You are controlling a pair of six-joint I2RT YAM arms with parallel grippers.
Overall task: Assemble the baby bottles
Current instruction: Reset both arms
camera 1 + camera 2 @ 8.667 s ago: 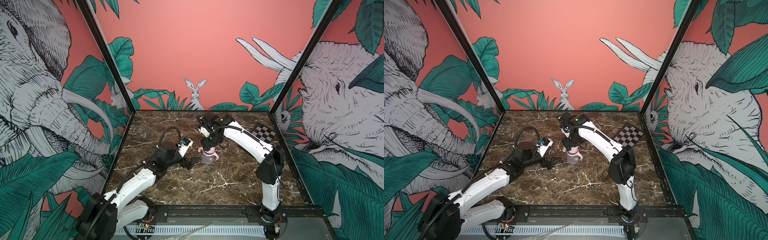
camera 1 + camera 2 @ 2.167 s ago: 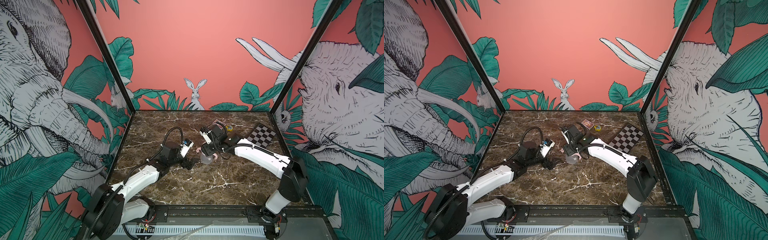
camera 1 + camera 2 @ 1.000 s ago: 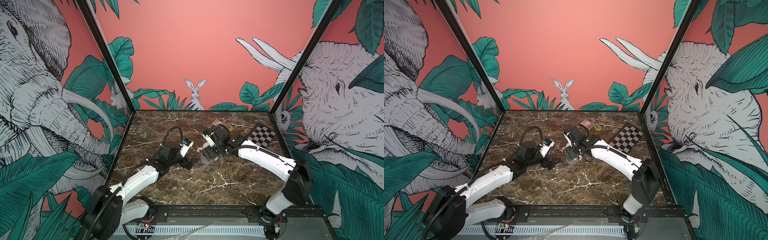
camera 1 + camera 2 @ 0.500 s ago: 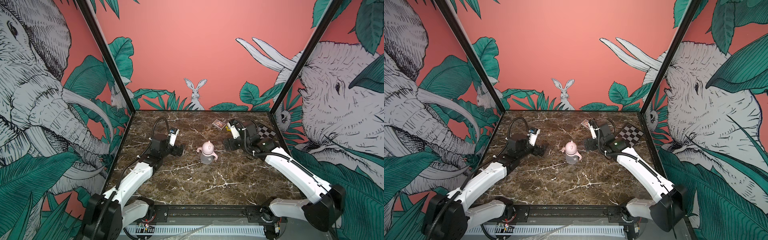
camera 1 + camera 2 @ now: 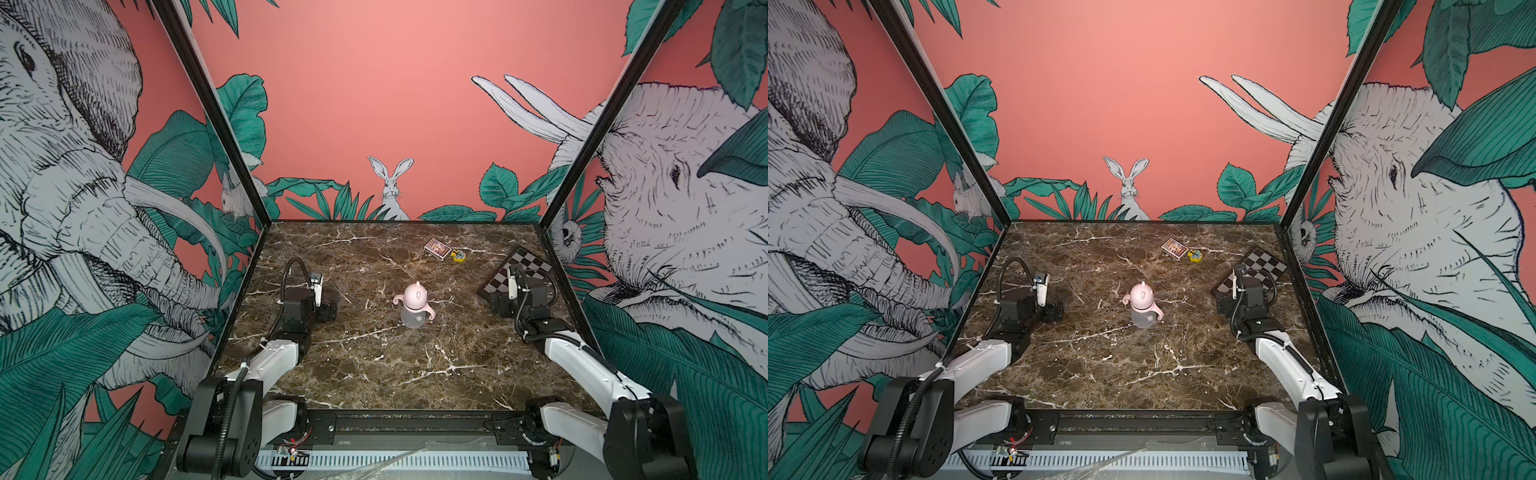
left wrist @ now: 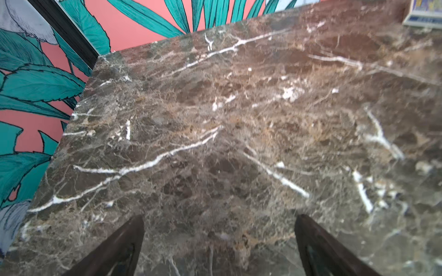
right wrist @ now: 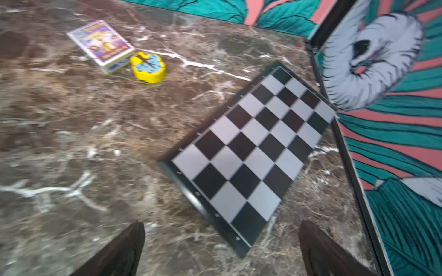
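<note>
- In both top views, your two grippers were closed in around the baby bottle [image 5: 413,305] [image 5: 1143,307] a second ago. Both arms have since pulled back, and it now stands alone and upright in the middle of the table [image 5: 374,374].
- The left gripper [image 5: 328,311] [image 5: 1054,311] now sits well to the bottle's left. The right gripper [image 5: 500,305] [image 5: 1223,305] sits well to its right, at the near corner of the checkered board [image 5: 528,266] [image 5: 1262,264].
- The pink cap [image 5: 414,294] [image 5: 1140,294] is on top, the handled collar sits under it, and no loose part lies on the table. Judge the assembly finished, with this as the release and retreat.
- In the left wrist view, your left gripper [image 6: 218,219] has its jaws spread wide over bare marble with nothing between them. The bottle is out of this view. A corner of the card box [image 6: 425,12] shows, but its print is too cut off to read.
- In the right wrist view, your right gripper [image 7: 221,225] also has its jaws wide apart and empty, pointing at the checkered board [image 7: 251,155].
- Beyond the board, the card box [image 7: 102,43] lies touching a yellow piece [image 7: 148,67]. The box carries a colourful printed face with a line of lettering, but blur makes it unreadable. You can read no brand or label on the bottle in any view.
</note>
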